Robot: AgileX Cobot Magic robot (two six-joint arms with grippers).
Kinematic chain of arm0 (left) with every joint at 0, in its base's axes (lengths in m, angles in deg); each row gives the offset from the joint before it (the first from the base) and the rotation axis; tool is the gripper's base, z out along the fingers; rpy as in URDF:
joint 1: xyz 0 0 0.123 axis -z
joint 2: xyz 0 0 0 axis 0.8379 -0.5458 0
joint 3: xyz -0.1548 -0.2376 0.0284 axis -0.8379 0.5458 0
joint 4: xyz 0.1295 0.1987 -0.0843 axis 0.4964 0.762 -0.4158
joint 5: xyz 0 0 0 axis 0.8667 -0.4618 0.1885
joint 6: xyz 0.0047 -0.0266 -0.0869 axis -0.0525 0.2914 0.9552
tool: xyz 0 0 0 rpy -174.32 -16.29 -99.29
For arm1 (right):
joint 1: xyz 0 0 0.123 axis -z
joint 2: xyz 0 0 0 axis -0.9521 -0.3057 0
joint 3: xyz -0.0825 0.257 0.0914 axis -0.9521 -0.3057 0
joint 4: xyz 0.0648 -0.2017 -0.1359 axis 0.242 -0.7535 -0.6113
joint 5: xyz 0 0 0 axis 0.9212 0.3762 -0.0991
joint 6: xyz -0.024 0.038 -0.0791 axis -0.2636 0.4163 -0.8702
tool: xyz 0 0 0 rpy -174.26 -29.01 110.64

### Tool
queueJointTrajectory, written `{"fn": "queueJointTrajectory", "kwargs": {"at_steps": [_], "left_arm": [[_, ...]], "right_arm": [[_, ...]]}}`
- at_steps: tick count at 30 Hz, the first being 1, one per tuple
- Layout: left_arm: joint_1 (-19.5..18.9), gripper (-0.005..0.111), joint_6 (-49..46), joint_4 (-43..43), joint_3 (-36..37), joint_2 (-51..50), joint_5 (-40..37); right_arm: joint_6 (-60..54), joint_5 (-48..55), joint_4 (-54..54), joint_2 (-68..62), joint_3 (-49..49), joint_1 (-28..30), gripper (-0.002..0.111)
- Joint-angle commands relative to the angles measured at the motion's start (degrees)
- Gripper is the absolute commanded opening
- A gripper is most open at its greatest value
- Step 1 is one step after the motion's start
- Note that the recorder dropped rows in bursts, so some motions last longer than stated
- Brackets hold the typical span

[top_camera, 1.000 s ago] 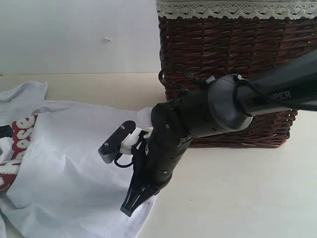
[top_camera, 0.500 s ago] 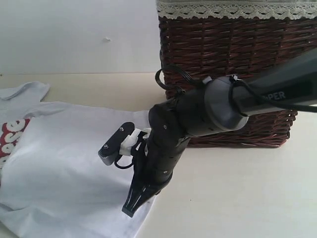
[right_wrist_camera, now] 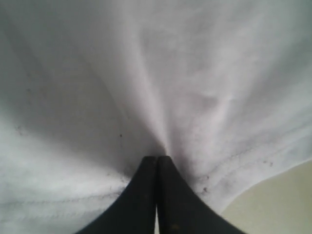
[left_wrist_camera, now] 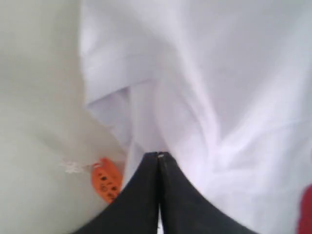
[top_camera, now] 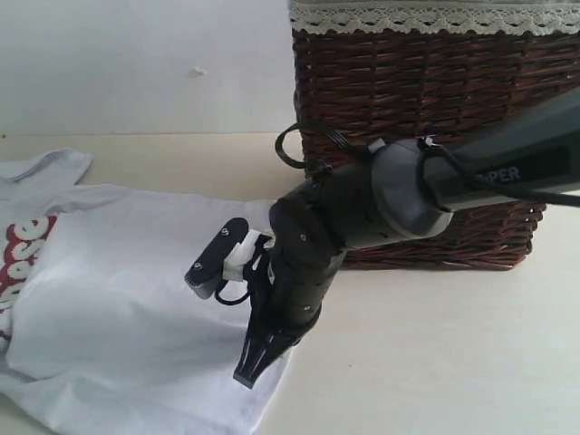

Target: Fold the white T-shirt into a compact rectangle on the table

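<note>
The white T-shirt [top_camera: 127, 299] lies on the left of the table [top_camera: 435, 362], with one layer folded over its front. Red fuzzy letters [top_camera: 20, 249] show only at its left edge. My right gripper [top_camera: 246, 373] is shut on the shirt's near right hem, and in the right wrist view [right_wrist_camera: 157, 157] the cloth [right_wrist_camera: 146, 73] puckers into the closed tips. In the left wrist view my left gripper [left_wrist_camera: 158, 155] is shut on a bunched fold of the shirt [left_wrist_camera: 219, 97], beside the orange tag [left_wrist_camera: 106, 179]. The exterior view does not show the left gripper.
A dark brown wicker basket [top_camera: 426, 82] with cream lace trim stands at the back right, right behind my right arm. A plain white wall [top_camera: 136, 63] rises behind the table. Bare table surface [right_wrist_camera: 282, 200] lies beside the hem.
The folded layer has slid left over more of the red letters and the near hem has drawn back. My right gripper has shifted slightly right. A dark part at the left edge is gone.
</note>
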Motion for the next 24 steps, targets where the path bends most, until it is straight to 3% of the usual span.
{"fn": "queueJointTrajectory", "kwargs": {"at_steps": [1, 7, 11, 18, 24], "left_arm": [[2.3, 0.0, -1.89, -3.57, 7.24, 6.45, 2.2], [2.28, 0.0, -1.71, -5.19, 16.89, 8.2, -2.0], [2.83, 0.0, -1.59, -4.97, 19.94, 8.2, -1.48], [2.83, 0.0, -0.56, -3.8, 20.42, 8.1, 2.19], [2.1, 0.0, 6.92, 6.73, 17.53, 7.56, 1.45]], "right_arm": [[-0.34, 0.17, 0.86, 6.57, -0.46, 0.3, 0.0], [-15.3, 2.62, 19.16, 8.31, -0.46, -2.71, 0.0], [-15.55, 2.86, 17.48, 5.23, -0.46, -6.06, 0.0], [-11.85, 3.18, 12.51, -1.17, -0.46, -6.01, 0.0], [-5.68, 5.03, 5.19, -3.08, -0.46, -5.5, 0.0]]}}
